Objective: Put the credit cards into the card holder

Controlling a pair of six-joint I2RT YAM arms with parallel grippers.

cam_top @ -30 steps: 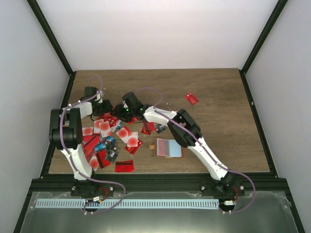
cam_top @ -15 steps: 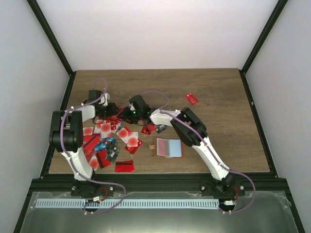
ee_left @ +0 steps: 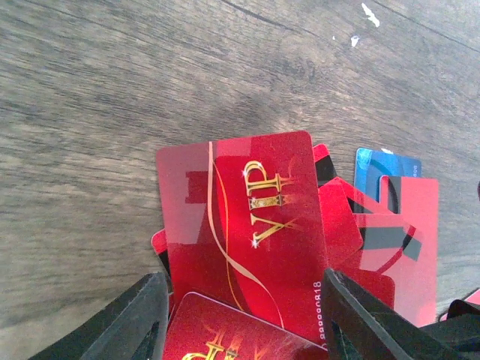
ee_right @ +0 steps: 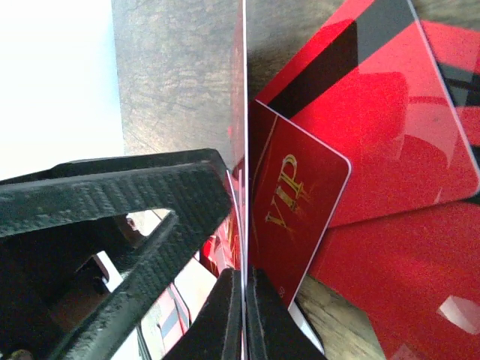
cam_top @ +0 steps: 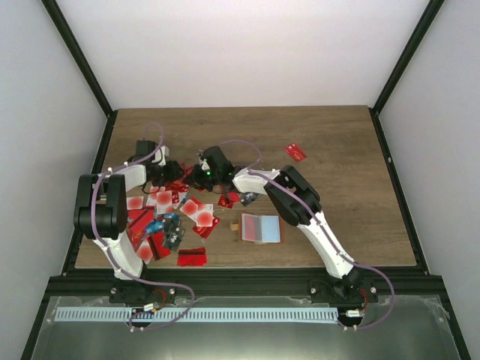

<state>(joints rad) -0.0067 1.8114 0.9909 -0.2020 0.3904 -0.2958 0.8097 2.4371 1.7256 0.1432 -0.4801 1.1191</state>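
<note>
Red, white and blue credit cards lie in a heap at the table's left. The card holder lies open right of the heap, pink and blue panels up. Both grippers meet at the heap's far edge. My right gripper is shut on a thin card, seen edge-on, beside a tilted red VIP card. My left gripper stands wide around a raised red VIP card that spans its fingers, above another red VIP card.
One red card lies alone at the back right of the table. A blue card pokes out of the heap beside the left gripper. Black frame rails border the wooden table.
The right gripper has closed onto a card, and its arm has shifted a little to the right. The left gripper has kept its width and edged toward the right one.
</note>
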